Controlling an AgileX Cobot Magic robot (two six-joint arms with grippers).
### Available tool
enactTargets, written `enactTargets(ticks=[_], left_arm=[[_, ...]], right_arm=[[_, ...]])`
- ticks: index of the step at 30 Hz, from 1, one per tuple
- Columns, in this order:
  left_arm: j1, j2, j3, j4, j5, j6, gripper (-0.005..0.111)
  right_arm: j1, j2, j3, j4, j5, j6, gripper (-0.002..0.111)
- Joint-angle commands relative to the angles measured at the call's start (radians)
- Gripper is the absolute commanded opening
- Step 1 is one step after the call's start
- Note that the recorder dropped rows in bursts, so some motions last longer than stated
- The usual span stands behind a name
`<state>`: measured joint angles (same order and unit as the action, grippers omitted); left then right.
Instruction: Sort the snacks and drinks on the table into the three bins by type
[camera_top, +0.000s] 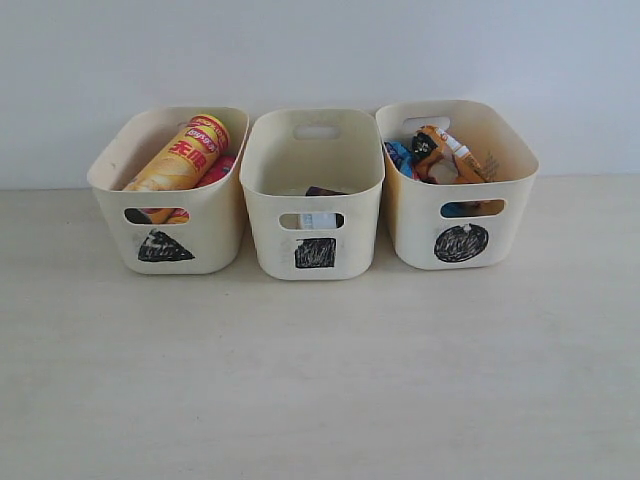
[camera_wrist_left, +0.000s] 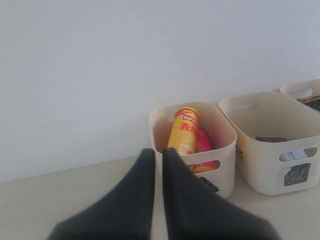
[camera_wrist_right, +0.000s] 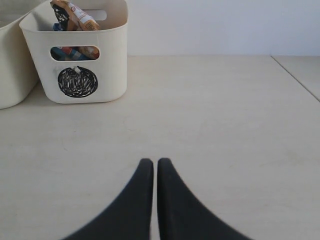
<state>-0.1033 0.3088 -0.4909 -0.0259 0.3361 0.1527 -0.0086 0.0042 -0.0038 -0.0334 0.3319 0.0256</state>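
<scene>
Along the far edge of the worktop (camera_top: 320, 380), the triangle bin (camera_top: 215, 238), square bin (camera_top: 268, 228) and circle bin (camera_top: 412, 228) stand side by side. Tilted in the triangle bin lie the yellow tube (camera_top: 185, 155) and, beside it, the pink tube (camera_top: 219, 168). Low in the square bin sit the dark carton (camera_top: 323, 191) and white-and-blue carton (camera_top: 318, 220). Orange-brown bag (camera_top: 450, 155) and blue bag (camera_top: 398, 157) fill the circle bin. Left fingers (camera_wrist_left: 134, 200) and right fingers (camera_wrist_right: 132, 200) are each nearly pressed together, holding nothing.

Bright, even light is seen; faint shadows are cast beside the bins (camera_top: 265, 230); the left gripper (camera_wrist_left: 158, 155) and right gripper (camera_wrist_right: 155, 165) are blurred at the lower edge
</scene>
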Motion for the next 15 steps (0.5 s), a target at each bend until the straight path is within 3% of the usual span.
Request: enactTargets(ticks=[1,8,15], left_arm=[[0.003,-0.003,0.080,-0.004,-0.094,0.057,0.004],[0.003,-0.016,0.182,-0.009,-0.165,0.009,0.004],[0.003,-0.157,0.325,0.051,-0.171,-0.098,0.004]], right_arm=[[-0.003,-0.004,0.004,0.001,-0.009,-0.002,0.000],[-0.003,-0.004,0.004,0.001,-0.009,-0.002,0.000],[-0.003,-0.004,0.004,0.001,-0.009,-0.002,0.000]])
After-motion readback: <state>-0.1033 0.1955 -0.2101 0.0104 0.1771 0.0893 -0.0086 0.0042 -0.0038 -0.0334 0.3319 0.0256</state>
